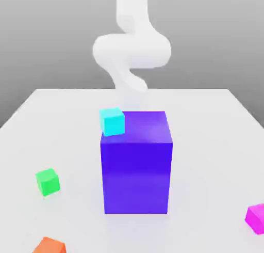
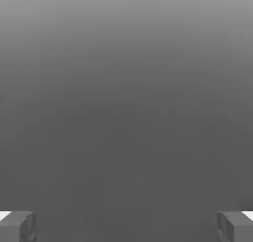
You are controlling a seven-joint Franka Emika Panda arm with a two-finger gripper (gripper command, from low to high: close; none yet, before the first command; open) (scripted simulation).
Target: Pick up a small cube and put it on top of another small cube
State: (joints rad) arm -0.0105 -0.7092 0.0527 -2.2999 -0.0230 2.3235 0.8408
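A: Magenta small cube (image 1: 256, 218) — where does it sit?

B: On the white table (image 1: 62, 138), at the exterior view's right edge, low in the picture. The frame cuts off its right side. It rests alone, well apart from everything else.

A: And the green cube (image 1: 48, 182)?

B: Resting on the table toward the exterior view's left, fully visible, also well apart from the magenta one. A big blue-purple block (image 1: 136, 164) stands between them in the middle of the table.

A: Anything else around?

B: A cyan cube (image 1: 112, 121) shows at the block's top left corner; whether it rests on the block or behind it is hard to tell. An orange cube (image 1: 50, 246) is cut off by the bottom edge. The white arm (image 1: 131, 50) rises behind the block, which hides its lower part.

A: The gripper (image 2: 126, 226)?

B: In the hand view, two grey fingertips (image 2: 17, 226) stand far apart at opposite edges, spread wide, with nothing between them. No writing shows anywhere.
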